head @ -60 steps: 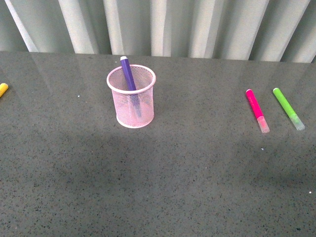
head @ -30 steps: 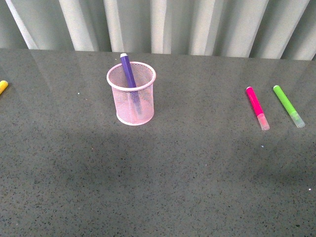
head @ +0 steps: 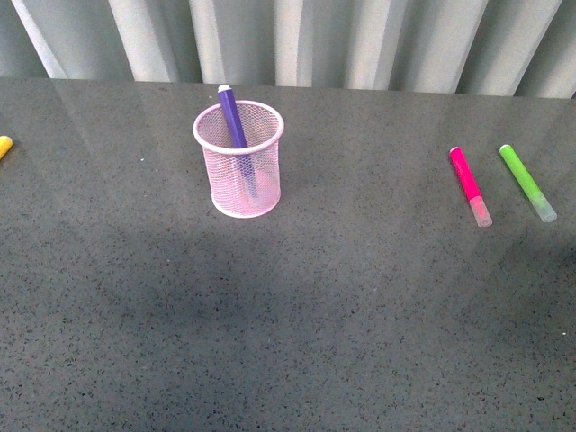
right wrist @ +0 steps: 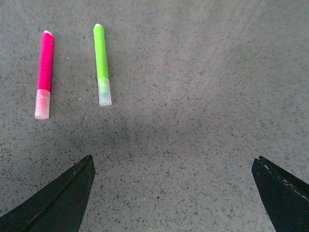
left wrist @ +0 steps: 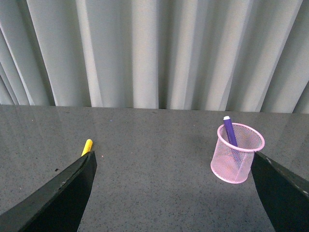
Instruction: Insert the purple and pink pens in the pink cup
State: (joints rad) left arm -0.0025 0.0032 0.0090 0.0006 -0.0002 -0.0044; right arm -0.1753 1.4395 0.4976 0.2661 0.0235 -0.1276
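The pink cup [head: 238,160] stands upright on the dark table, left of the middle, with the purple pen [head: 232,119] leaning inside it, tip above the rim. The pink pen [head: 469,184] lies flat at the right. In the left wrist view the pink cup [left wrist: 236,153] holds the purple pen [left wrist: 229,130], just beyond my left gripper [left wrist: 174,157], which is open and empty. In the right wrist view the pink pen [right wrist: 44,72] lies well ahead of my open, empty right gripper [right wrist: 173,162]. Neither arm shows in the front view.
A lime green marker [head: 527,182] lies just right of the pink pen, and shows beside it as the green marker [right wrist: 102,63] in the right wrist view. A yellow marker [head: 4,146] lies at the far left edge, also the yellow marker [left wrist: 87,146]. Grey curtains [head: 297,40] hang behind the table.
Everything in the front view has shifted slightly upward in the picture, so the camera has tilted or moved a little. The pens and cup keep their places relative to each other.
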